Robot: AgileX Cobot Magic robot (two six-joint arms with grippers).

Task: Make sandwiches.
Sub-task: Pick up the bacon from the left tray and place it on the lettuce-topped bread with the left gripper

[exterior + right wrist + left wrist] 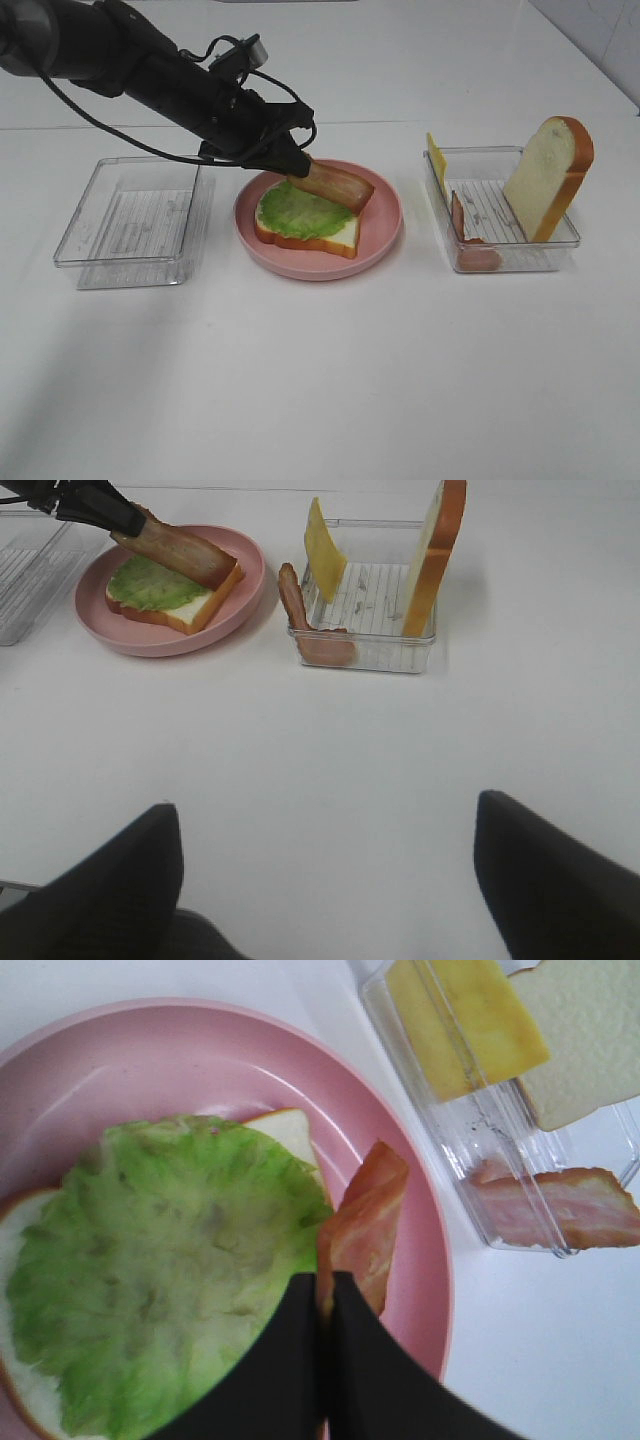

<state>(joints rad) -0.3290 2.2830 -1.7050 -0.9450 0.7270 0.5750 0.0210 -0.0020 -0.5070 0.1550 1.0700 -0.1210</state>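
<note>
Left end effector point(297, 168), clamped on a bacon strip point(335, 183), is holding it tilted over the lettuce point(295, 215) edge, needing a flat, centred release.

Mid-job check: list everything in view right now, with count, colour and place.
plate: 1, pink, table centre
bread slice: 1, white with orange-brown crust, flat on the plate
lettuce leaf: 1, green, on that slice
held bacon strip: 1, reddish-brown, tilted above the slice's far edge
left container: 1, clear, left of the plate
right container: 1, clear, right of the plate
upright bread slice: 1, white, standing in the right container
cheese slice: 1, yellow, leaning at its far-left corner
spare bacon strip: 1, reddish-brown, at its near-left corner
table: 1, white
left fingers: black, shut on the held bacon strip
right fingers: black, open above bare table
</note>
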